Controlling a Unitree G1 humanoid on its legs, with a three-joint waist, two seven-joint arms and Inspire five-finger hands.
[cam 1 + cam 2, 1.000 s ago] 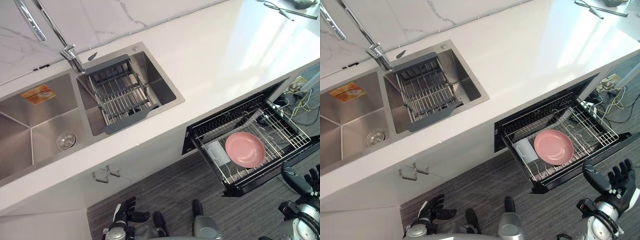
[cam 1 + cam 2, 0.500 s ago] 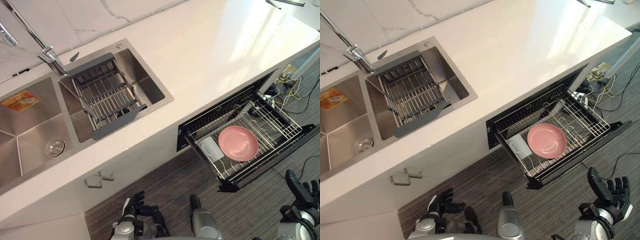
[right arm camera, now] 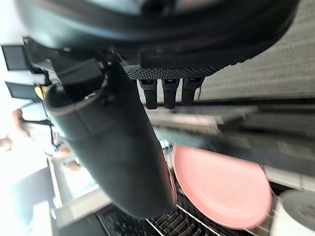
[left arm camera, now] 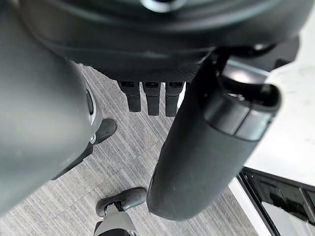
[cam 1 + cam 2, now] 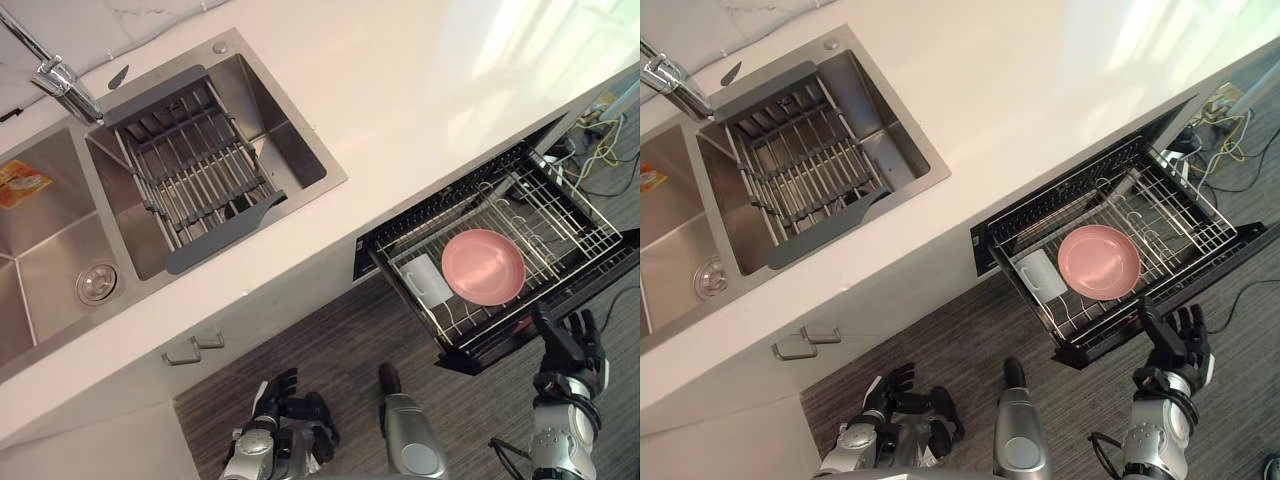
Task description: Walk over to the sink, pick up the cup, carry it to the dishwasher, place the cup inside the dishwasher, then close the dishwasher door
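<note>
The dishwasher (image 5: 440, 207) stands open at the right middle of the frame, its drawer pulled out from under the white countertop (image 5: 420, 90); inside, a wire rack (image 5: 572, 225) holds a pink plate (image 5: 484, 266) lying flat, and the white cup (image 5: 427, 281) sits in the same rack just left of the plate, at the near left corner of the drawer.

The right hand (image 5: 568, 347) is raised at the lower right of the frame, just below the drawer's dark front edge; its fingers are straight and spread, grasping nothing, and whether they touch the edge cannot be told; its wrist view shows the plate and the rim of the cup past the fingers (image 3: 168, 94).

The left hand (image 5: 273, 393) hangs at the lower centre-left over the grey striped floor (image 5: 330, 345), fingers loose and released, holding nothing.

At the upper left lies a steel double sink (image 5: 330, 182); a grey drain rack (image 5: 195, 170) spans its right basin, the left basin has a round drain (image 5: 96, 283) and an orange sticker (image 5: 20, 183), and the faucet (image 5: 62, 84) stands behind the divider; a cabinet handle (image 5: 195, 347) shows below the counter edge.
</note>
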